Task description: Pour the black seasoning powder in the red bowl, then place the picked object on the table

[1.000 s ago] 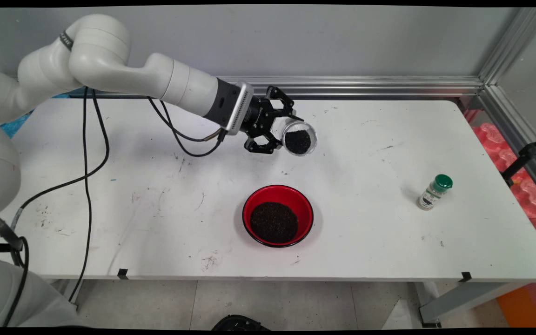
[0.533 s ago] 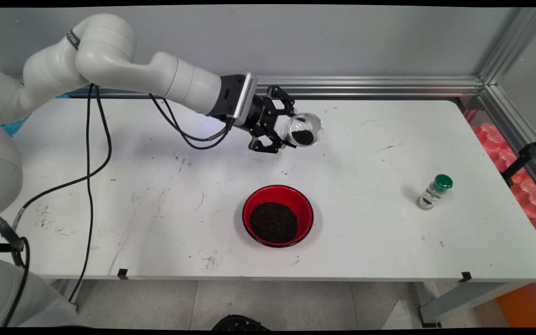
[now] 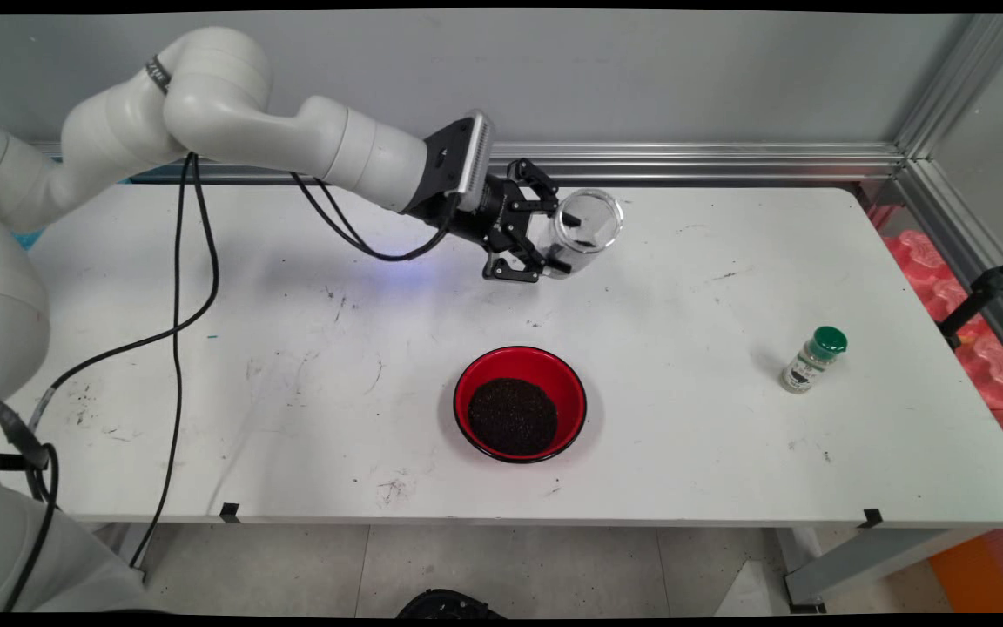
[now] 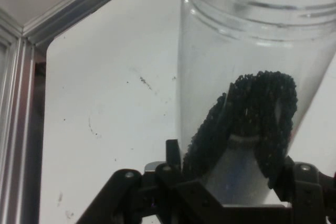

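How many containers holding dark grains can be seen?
2: the clear jar held by the gripper above the table's far side, the red bowl near the middle.

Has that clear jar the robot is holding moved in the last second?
Yes. The clear jar has shifted right and up toward the wall, farther from the red bowl, and tipped more upright.

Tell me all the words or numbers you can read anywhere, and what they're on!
None can be read.
The small bottle with the green cap has a label with a dark patch, too small to read.
The clear jar in the gripper and the red bowl show no writing.
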`<state>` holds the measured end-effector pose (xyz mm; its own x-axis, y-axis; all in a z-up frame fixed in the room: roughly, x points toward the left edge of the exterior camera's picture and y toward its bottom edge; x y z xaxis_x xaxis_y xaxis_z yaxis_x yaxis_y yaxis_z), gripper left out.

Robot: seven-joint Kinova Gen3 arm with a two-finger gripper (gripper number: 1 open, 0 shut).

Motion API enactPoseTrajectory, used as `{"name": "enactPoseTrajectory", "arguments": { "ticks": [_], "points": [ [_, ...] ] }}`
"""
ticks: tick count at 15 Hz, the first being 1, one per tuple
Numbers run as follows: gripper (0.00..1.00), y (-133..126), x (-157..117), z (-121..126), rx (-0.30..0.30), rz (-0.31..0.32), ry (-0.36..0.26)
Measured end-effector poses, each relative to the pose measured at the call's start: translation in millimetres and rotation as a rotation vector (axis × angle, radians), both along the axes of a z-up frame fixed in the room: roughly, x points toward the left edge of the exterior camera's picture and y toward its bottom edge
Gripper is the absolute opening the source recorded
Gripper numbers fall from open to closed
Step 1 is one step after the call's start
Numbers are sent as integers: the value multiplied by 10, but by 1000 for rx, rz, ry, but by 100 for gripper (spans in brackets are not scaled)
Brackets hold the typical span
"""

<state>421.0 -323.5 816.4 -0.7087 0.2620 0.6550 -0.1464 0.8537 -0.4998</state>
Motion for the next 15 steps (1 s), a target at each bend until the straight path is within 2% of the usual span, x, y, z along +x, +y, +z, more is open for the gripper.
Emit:
{"name": "enactPoseTrajectory", "arguments": {
  "ticks": [8,15],
  "points": [
    [0,-201,-139,-95,116,66,91],
    [0,-369,-361,-182,198,92,167]
  ]
}}
